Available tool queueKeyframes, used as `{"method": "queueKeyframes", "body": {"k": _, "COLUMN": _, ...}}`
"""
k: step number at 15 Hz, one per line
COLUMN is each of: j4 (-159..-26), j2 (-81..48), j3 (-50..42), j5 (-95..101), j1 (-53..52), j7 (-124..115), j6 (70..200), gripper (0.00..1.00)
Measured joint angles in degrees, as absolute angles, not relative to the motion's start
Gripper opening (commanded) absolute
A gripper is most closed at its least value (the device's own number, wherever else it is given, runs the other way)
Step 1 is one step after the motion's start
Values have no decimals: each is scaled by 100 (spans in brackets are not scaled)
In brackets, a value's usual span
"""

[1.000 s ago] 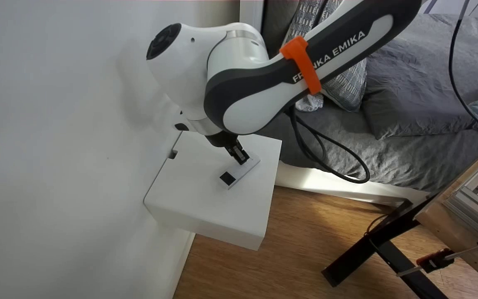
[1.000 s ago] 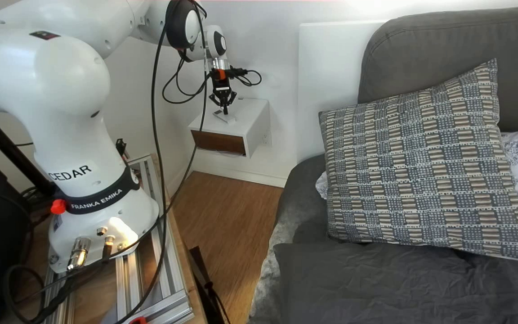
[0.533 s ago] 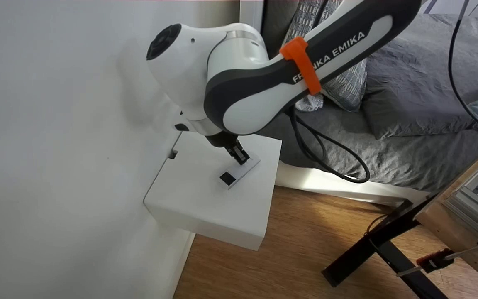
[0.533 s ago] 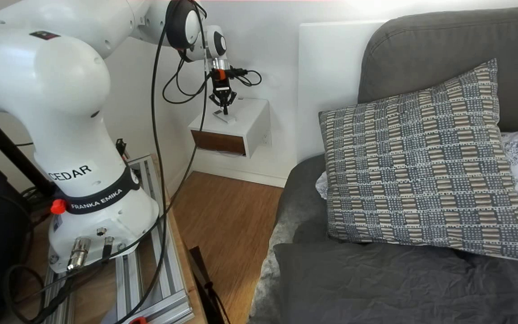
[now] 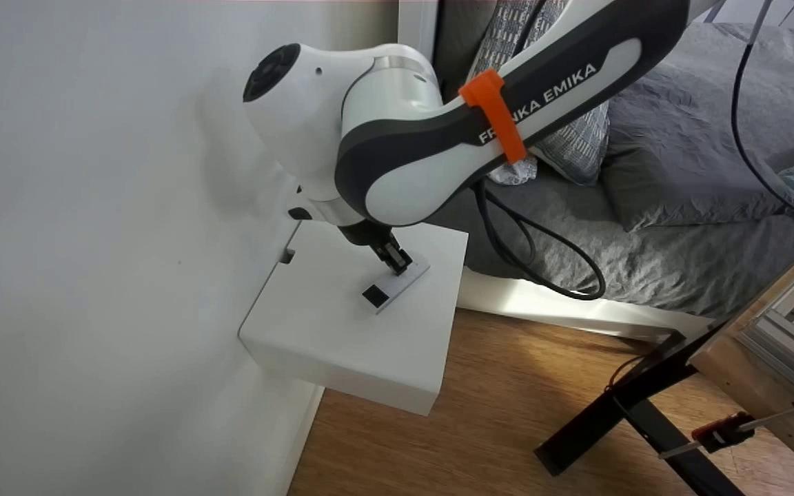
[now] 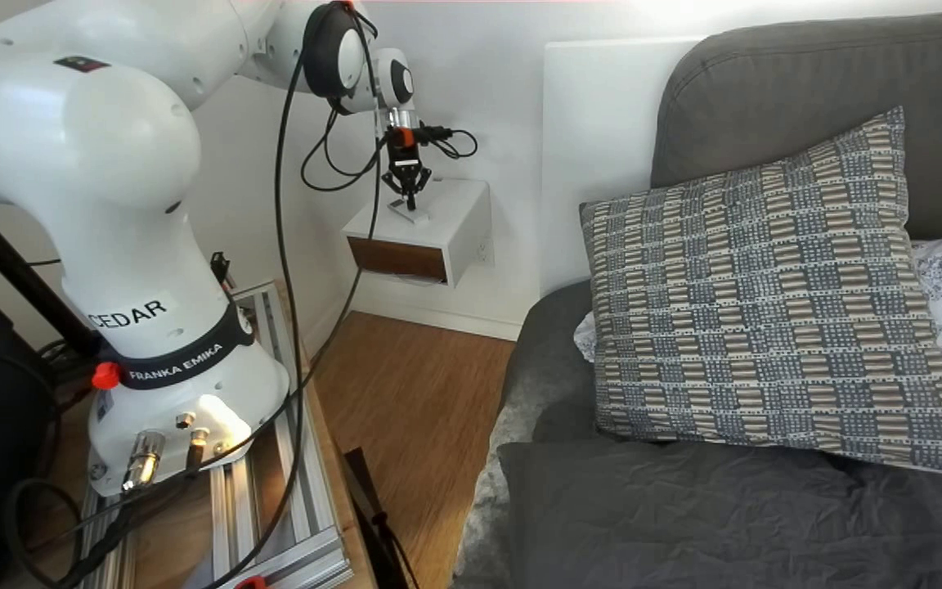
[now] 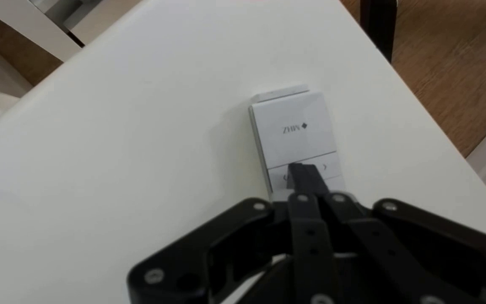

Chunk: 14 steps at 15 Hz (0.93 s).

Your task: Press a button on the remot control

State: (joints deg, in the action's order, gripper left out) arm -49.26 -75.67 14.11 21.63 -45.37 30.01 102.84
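Order: L to R, in an exterior view.

1) Wall [image 5: 94, 207]: L edge of the counter [image 5: 300, 324] runs along it; prob. fixed there, so the top should not give under a push. Cutout [image 5: 287, 256] in that edge: presumably for cords.

2) Remote [image 5: 392, 285]: lies flat & diagonal, nearer the R edge than the L. Dark panel [image 5: 375, 296] points to the lower edge; MHZ-marked end [image 7: 293, 141], to the upper R corner. Laid flat, it should get backing from the counter w/o clamping; a light housing may skid.

3) My gripper [image 5: 400, 269]: fingers [image 7: 305, 215] pressed together, nothing pinched, aimed down at the remote's mid-section. Reason, I judge: one narrow, stiff probe hits one btn., not two. In the wrist view my tips overlap the btn. row [image 7: 329, 164], betw. its two marks. Contact & btn. travel: cannot confirm. Est. step: press, or last of approach. Next, if unpressed: short straight push, then lift.

4) Cable loop [image 5: 579, 297]: shows outside the R edge, prob. slack so I can turn freely.

5) Bed [image 5: 673, 138]: beyond the upper R corner.
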Motion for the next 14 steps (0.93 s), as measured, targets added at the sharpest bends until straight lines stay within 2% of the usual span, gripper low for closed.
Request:
{"method": "queueKeyframes", "body": {"k": 8, "j4": -5113, "j2": -7304, "j3": 1425, "j5": 2150, "j1": -4535, "j7": 2743, "j6": 10501, "gripper": 4}}
{"method": "queueKeyframes", "body": {"k": 9, "j4": -5264, "j2": -7168, "j3": 1427, "j5": 2150, "j1": -4529, "j7": 2633, "j6": 10579, "gripper": 29}}
{"method": "queueKeyframes", "body": {"k": 11, "j4": -5695, "j2": -6844, "j3": 1446, "j5": 2147, "j1": -4490, "j7": 2367, "j6": 10818, "gripper": 32}}
{"method": "queueKeyframes", "body": {"k": 14, "j4": -6425, "j2": -6430, "j3": 1471, "j5": 2147, "j1": -4379, "j7": 1805, "j6": 11320, "gripper": 51}}
